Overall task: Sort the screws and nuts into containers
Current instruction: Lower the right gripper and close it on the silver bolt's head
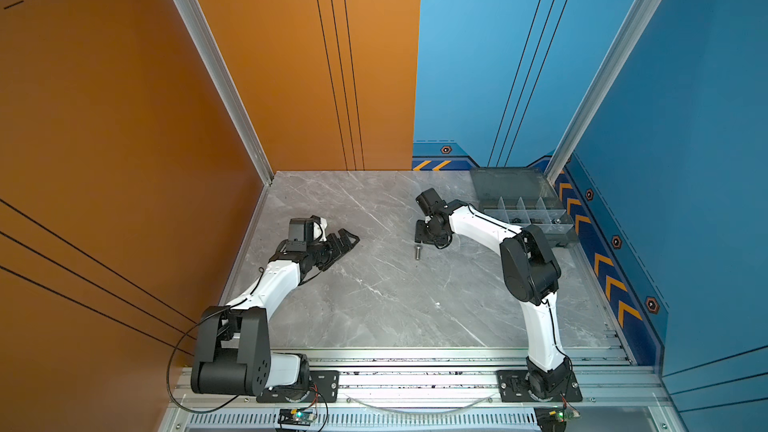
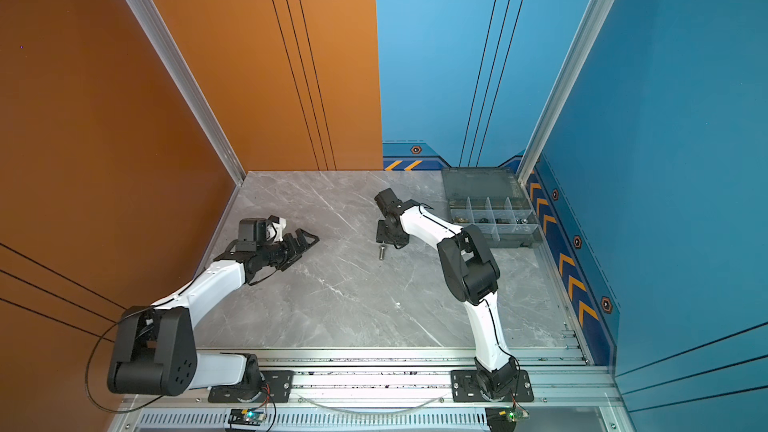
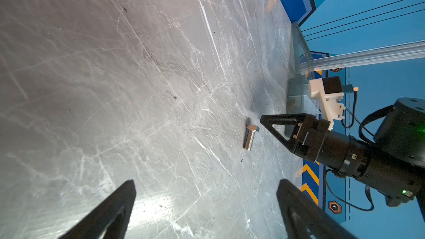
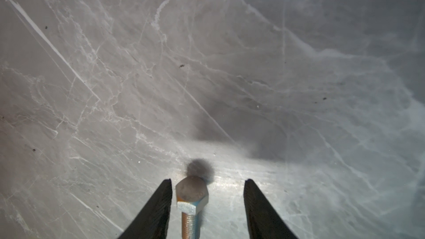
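Observation:
A long silver screw (image 1: 417, 251) (image 2: 382, 252) lies flat on the grey marble table, alone near its middle. My right gripper (image 1: 428, 236) (image 2: 388, 236) points down just behind it. In the right wrist view the screw (image 4: 192, 200) sits between the open fingers of the right gripper (image 4: 208, 181), close to one finger with a wide gap to the other. The containers (image 1: 561, 236) (image 2: 515, 238), a smoky-grey organiser with pale dividers and its lid open, stand at the back right with small dark parts (image 2: 484, 220) inside; nuts cannot be told apart there. My left gripper (image 1: 347, 238) (image 3: 207, 181) rests open and empty at the left.
Orange wall on the left, blue walls at the back and right. The organiser's lid (image 1: 511, 184) lies open against the back right corner. An aluminium rail (image 1: 415, 367) runs along the table's front edge, carrying both arm bases.

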